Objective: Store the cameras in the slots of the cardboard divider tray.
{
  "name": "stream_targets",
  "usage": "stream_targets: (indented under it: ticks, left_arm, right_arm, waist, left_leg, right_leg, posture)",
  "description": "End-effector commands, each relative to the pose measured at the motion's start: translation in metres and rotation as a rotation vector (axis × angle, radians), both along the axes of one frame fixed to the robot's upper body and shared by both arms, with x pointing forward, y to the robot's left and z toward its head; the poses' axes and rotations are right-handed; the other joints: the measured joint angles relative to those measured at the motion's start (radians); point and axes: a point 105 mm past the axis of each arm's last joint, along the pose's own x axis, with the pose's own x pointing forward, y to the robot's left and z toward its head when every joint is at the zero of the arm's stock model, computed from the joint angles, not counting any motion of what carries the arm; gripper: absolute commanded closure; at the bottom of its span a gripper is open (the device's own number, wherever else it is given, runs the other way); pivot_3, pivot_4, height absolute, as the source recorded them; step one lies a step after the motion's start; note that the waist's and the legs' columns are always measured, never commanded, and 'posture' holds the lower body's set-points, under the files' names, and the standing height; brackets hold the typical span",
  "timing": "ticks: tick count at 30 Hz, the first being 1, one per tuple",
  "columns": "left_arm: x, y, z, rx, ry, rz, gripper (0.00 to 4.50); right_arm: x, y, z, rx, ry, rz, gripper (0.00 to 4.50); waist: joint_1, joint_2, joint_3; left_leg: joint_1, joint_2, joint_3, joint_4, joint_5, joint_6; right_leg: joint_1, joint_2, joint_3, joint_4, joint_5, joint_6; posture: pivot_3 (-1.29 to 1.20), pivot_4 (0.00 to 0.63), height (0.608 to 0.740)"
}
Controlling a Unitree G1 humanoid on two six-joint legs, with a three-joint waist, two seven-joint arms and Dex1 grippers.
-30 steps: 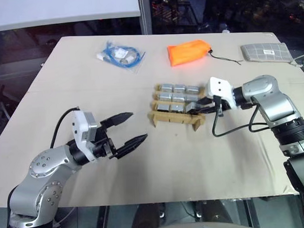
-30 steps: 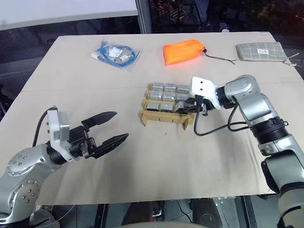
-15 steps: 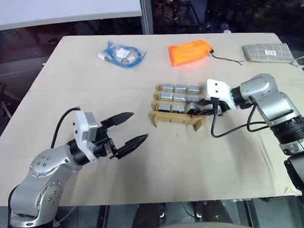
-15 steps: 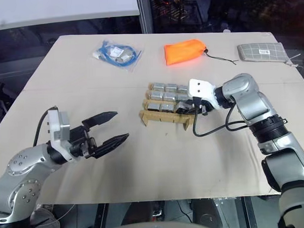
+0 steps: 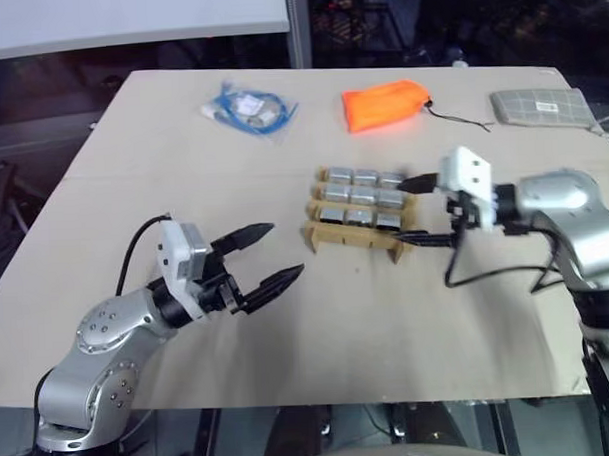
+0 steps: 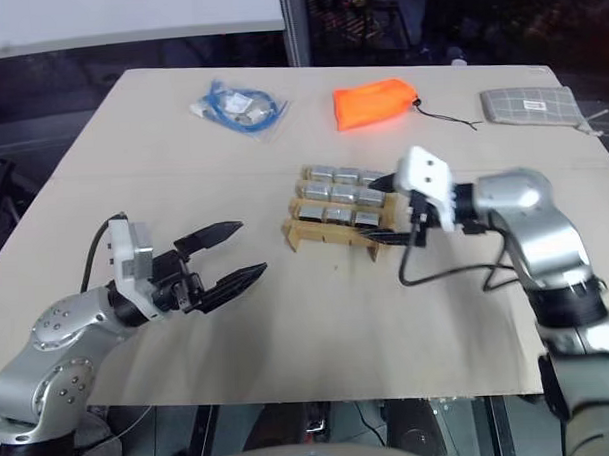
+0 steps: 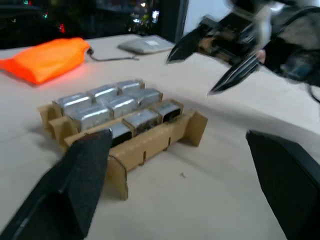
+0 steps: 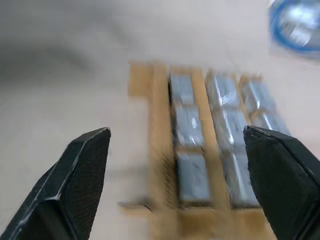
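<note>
Mid-table, cardboard divider tray (image 5: 352, 224) with cameras (image 5: 361, 197) in all nine slots, by the look of it. Right gripper (image 5: 416, 213) spread wide beside tray, empty; left gripper (image 5: 269, 258) spread wide, well apart. Storing looks complete; next: verify seating.

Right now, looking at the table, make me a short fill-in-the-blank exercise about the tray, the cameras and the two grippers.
1. The cameras sit in the cardboard divider tray in three rows of ____.
2. The right gripper hangs beside the tray with its fingers ____.
3. The pouch beyond the tray is coloured ____.
4. The left gripper is open and holds ____.

Missing words: three; open; orange; nothing
</note>
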Motion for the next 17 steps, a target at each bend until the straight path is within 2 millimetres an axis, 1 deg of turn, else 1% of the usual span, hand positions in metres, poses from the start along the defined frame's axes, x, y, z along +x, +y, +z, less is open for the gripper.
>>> stream_targets:
  ticks: [1, 3, 4, 6, 8, 13, 17]
  left_arm:
    - [-0.002, 0.016, 0.005, -0.021, -0.020, 0.090, 0.00]
    - [-0.005, 0.023, 0.002, -0.018, 0.005, 0.113, 0.00]
    - [-0.007, 0.023, 0.000, -0.015, 0.013, 0.117, 0.00]
    - [-0.014, 0.020, -0.006, 0.000, 0.038, 0.114, 0.00]
    - [-0.023, 0.015, -0.013, 0.012, 0.066, 0.079, 0.00]
    - [-0.040, 0.008, -0.027, 0.048, 0.093, 0.027, 0.00]
    - [-0.042, 0.009, -0.031, 0.056, 0.101, 0.041, 0.00]
  right_arm:
    - [-0.024, -0.025, -0.003, 0.063, -0.050, -0.161, 0.13]
    - [-0.034, -0.041, -0.014, 0.080, -0.034, -0.276, 0.13]
    - [-0.039, -0.045, -0.018, 0.084, -0.027, -0.309, 0.13]
    - [-0.046, -0.056, -0.025, 0.115, -0.020, -0.416, 0.13]
    - [-0.049, -0.065, -0.031, 0.114, -0.016, -0.482, 0.13]
    - [-0.044, -0.080, -0.035, 0.116, -0.022, -0.544, 0.13]
    - [-0.034, -0.088, -0.039, 0.098, -0.027, -0.547, 0.13]
  waist:
    - [0.006, -0.001, 0.000]
    - [0.004, 0.000, 0.000]
    - [0.002, 0.000, 0.000]
    - [-0.005, 0.000, -0.001]
    - [-0.008, -0.001, -0.001]
    - [-0.007, -0.002, -0.002]
    - [-0.003, -0.002, -0.002]
  left_leg:
    - [-0.001, 0.000, -0.002, 0.000, 0.000, 0.000]
    - [-0.001, 0.000, -0.002, 0.000, 0.000, 0.000]
    - [-0.001, 0.000, -0.001, 0.000, 0.000, 0.000]
    - [0.001, 0.000, 0.000, 0.000, 0.000, 0.000]
    - [0.002, 0.000, 0.000, 0.000, 0.000, 0.000]
    - [0.004, 0.000, 0.001, 0.001, 0.000, 0.000]
    - [0.004, 0.000, 0.001, 0.001, 0.000, 0.000]
  right_leg:
    - [0.001, 0.000, -0.001, -0.003, 0.000, 0.000]
    - [0.001, 0.000, 0.000, -0.003, 0.000, 0.000]
    - [0.001, -0.001, 0.001, -0.003, 0.000, 0.000]
    - [0.002, 0.000, 0.002, -0.002, 0.000, -0.001]
    - [0.002, 0.000, 0.002, -0.001, -0.002, -0.003]
    - [0.003, 0.001, 0.002, 0.000, -0.002, -0.004]
    - [0.003, 0.001, 0.001, -0.001, -0.002, -0.004]
  posture:
    - [0.00, 0.150, 0.740]
    - [0.00, 0.150, 0.740]
    - [0.00, 0.150, 0.740]
    - [0.00, 0.150, 0.740]
    - [0.00, 0.150, 0.740]
    - [0.00, 0.150, 0.740]
    - [0.00, 0.150, 0.740]
